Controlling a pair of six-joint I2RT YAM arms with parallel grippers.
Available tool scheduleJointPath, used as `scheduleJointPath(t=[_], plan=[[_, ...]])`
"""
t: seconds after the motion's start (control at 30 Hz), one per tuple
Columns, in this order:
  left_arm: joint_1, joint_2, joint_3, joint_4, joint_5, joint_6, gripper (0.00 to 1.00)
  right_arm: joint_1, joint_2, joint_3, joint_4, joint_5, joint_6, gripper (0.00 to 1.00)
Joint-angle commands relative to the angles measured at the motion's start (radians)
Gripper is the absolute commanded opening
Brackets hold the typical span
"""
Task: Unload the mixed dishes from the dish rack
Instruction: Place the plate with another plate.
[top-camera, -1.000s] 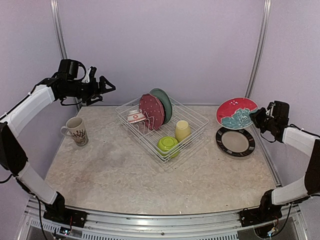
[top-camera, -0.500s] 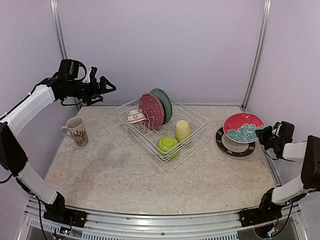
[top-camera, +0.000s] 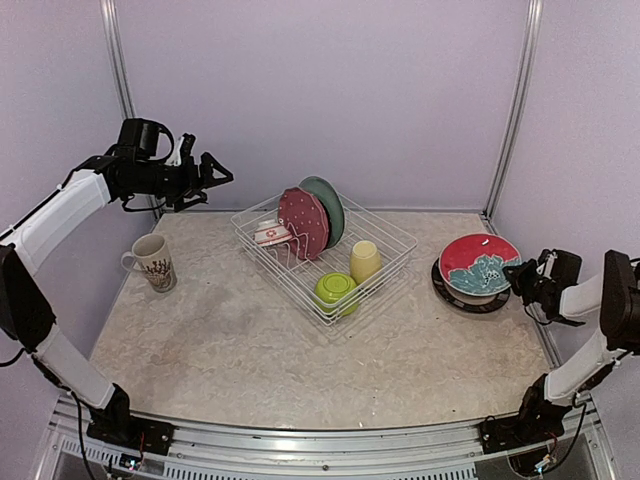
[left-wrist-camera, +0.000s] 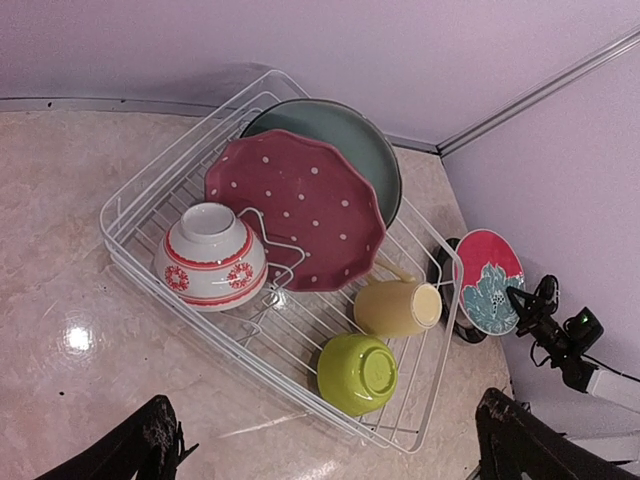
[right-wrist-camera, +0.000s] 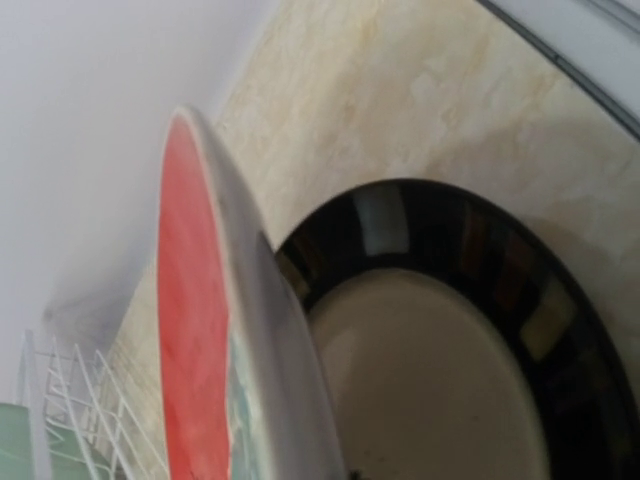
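Observation:
The white wire dish rack (top-camera: 398, 232) stands mid-table. It holds a pink-dotted plate (top-camera: 303, 222) and a teal plate (top-camera: 328, 205) upright, a small red-white bowl (top-camera: 272, 234), a pale yellow cup (top-camera: 365, 261) and an upturned lime bowl (top-camera: 337, 290). The patterned mug (top-camera: 152, 262) stands on the table at the left. My right gripper (top-camera: 520, 275) is shut on the rim of the red plate (top-camera: 480, 264), tilted low over the dark plate (top-camera: 470, 297). My left gripper (top-camera: 215, 175) is open and empty, high at the far left. Its view shows the rack (left-wrist-camera: 452, 300) below.
Purple walls close the back and both sides, with metal posts at the back corners. In the right wrist view the red plate (right-wrist-camera: 200, 330) stands on edge just above the dark plate (right-wrist-camera: 460, 330), which lies near the right wall.
My right arm has lowered the red plate from higher up to just over the dark plate. The left arm has not moved.

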Motion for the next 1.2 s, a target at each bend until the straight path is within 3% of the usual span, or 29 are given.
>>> scheduleJointPath(t=[0.0, 0.3, 0.47, 0.97, 1.17], plan=[[-0.014, 0.013, 0.024, -0.017, -0.004, 0.011, 0.99, -0.011, 0.033, 0.037, 0.123, -0.056, -0.019, 0.0], [-0.021, 0.02, 0.024, -0.023, -0.013, 0.016, 0.99, -0.011, 0.124, 0.049, 0.153, -0.093, -0.019, 0.0], [-0.02, 0.02, 0.027, -0.024, -0.013, 0.016, 0.99, -0.011, 0.166, 0.071, 0.079, -0.07, -0.092, 0.0], [-0.019, 0.02, 0.027, -0.025, -0.011, 0.016, 0.99, -0.001, 0.016, 0.129, -0.302, 0.125, -0.366, 0.6], [-0.021, 0.014, 0.026, -0.023, -0.011, 0.015, 0.99, -0.001, -0.028, 0.151, -0.41, 0.209, -0.418, 0.72]])
